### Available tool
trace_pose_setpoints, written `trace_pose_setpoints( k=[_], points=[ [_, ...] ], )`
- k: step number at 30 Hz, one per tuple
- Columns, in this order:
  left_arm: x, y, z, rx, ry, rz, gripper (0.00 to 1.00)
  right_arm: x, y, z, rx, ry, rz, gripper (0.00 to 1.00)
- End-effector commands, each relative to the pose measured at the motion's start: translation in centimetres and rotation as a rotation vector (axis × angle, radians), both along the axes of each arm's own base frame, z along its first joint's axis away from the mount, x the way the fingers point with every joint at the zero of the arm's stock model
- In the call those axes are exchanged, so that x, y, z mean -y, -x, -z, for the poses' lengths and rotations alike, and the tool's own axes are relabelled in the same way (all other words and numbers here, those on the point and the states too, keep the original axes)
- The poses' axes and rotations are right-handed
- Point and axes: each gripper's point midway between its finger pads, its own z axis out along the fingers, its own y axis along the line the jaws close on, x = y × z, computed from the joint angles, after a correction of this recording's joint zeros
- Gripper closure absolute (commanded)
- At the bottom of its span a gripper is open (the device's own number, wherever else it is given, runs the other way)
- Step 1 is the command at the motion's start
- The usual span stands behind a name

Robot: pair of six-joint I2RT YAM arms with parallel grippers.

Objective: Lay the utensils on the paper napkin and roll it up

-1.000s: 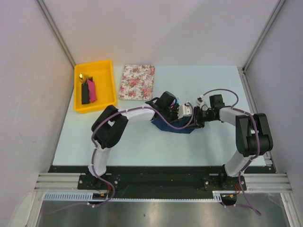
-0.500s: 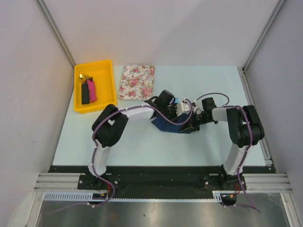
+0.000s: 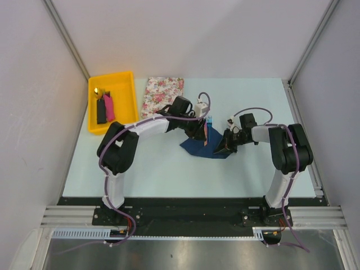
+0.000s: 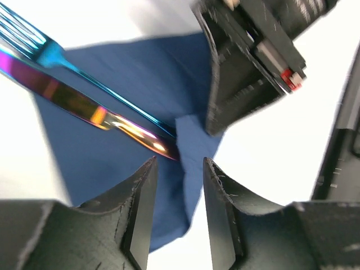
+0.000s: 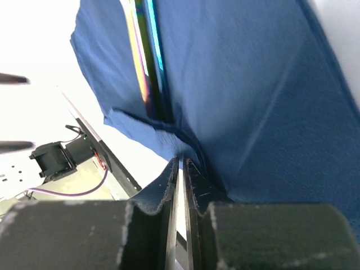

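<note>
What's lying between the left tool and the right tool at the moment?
The navy paper napkin, with the ends of the two utensils on it. The left wrist view shows this between the left tool and right tool.

utensils (image 3: 208, 129) on napkin (image 3: 199, 149), mat (image 3: 163, 93) R of tray (image 3: 135, 98)

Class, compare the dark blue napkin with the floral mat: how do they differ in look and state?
The napkin is plain dark blue; the floral mat is white with pink flowers. The napkin is folded at one edge, pinched by the right tool; the mat lies flat, ungripped. Two utensils lie on the napkin; none on the mat. Both are thin sheets on the table.
</note>
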Motion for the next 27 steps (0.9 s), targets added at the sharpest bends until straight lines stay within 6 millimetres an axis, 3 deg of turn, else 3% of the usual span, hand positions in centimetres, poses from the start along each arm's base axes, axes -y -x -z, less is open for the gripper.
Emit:
trace_pose_setpoints(
  k=[1, 6, 14, 18, 22, 27],
  points=[
    [0.7, 2.0, -0.6, -0.141, 0.047, -0.02, 0.56, -0.4, -1.9, -0.9, 0.037, -0.001, 0.003, 0.89],
    [0.9, 1.7, 0.2, -0.183, 0.038, -0.046, 0.55, -0.4, -2.6, -0.8, 0.047, 0.012, 0.004, 0.9],
    [1.2, 1.5, -0.6, -0.225, 0.124, -0.065, 0.78, -0.2, -2.6, 0.4, 0.043, 0.066, -0.01, 0.95],
    [1.7, 2.5, -1.5, -0.311, 0.193, -0.036, 0.89, 0.0, -2.7, 0.8, 0.036, 0.085, -0.006, 0.98],
    [2.0, 3.5, -1.0, -0.384, 0.208, -0.047, 0.91, 0.0, -2.9, 1.0, 0.03, 0.093, -0.002, 0.99],
    [3.0, 3.1, 0.1, -0.479, 0.253, -0.091, 0.86, -0.2, -3.0, 1.0, 0.032, 0.092, -0.005, 1.0]
  ],
)
